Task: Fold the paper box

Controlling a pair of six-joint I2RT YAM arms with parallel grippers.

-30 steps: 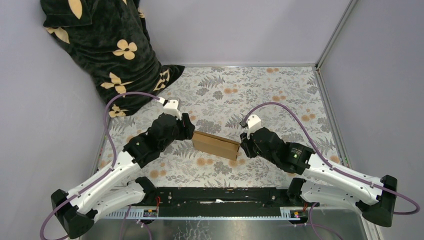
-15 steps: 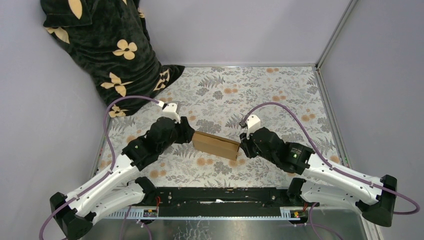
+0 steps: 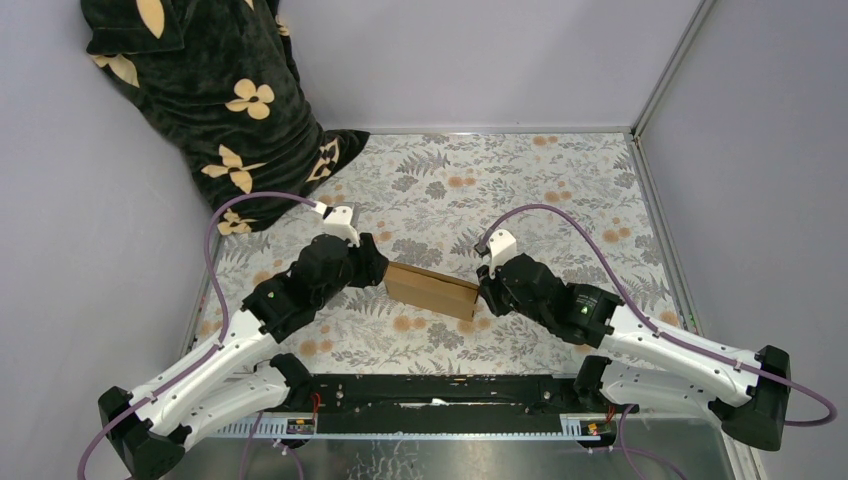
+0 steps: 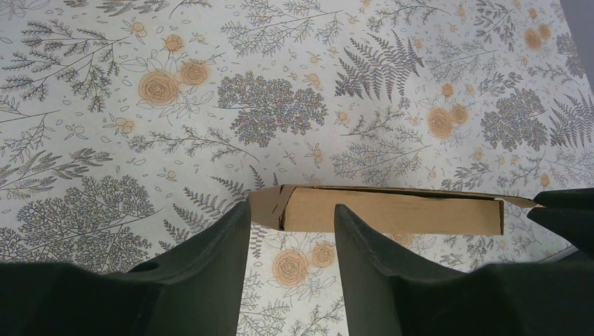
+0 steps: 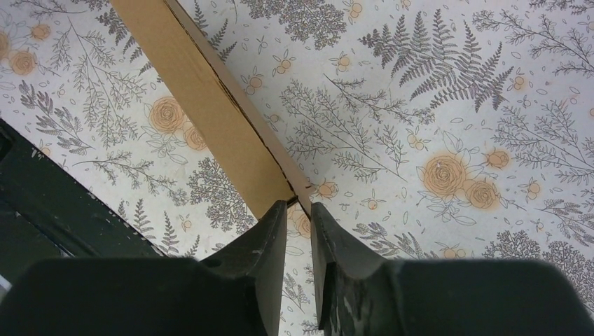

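Observation:
The paper box (image 3: 432, 289) is a shallow brown cardboard box, not yet closed, on the flowered table cover, mid-table. My left gripper (image 3: 380, 268) is at its left end, my right gripper (image 3: 483, 288) at its right end. In the left wrist view the left gripper (image 4: 291, 215) is open, and the paper box (image 4: 399, 210) has its loose left end flap just past the fingertips. In the right wrist view the right gripper (image 5: 298, 208) has only a narrow gap between its jaws, with the corner tab of the paper box (image 5: 210, 105) at its tips, not clamped.
A dark fabric with cream flowers (image 3: 200, 90) is heaped in the back left corner. Grey walls close the back and both sides. A black rail (image 3: 430, 395) runs along the near edge between the arm bases. The right arm's black housing (image 4: 567, 217) shows beyond the box.
Both grippers have narrowed a little, the right one most recently. The left arm has shifted slightly at the box's left end. The box has stayed in place.

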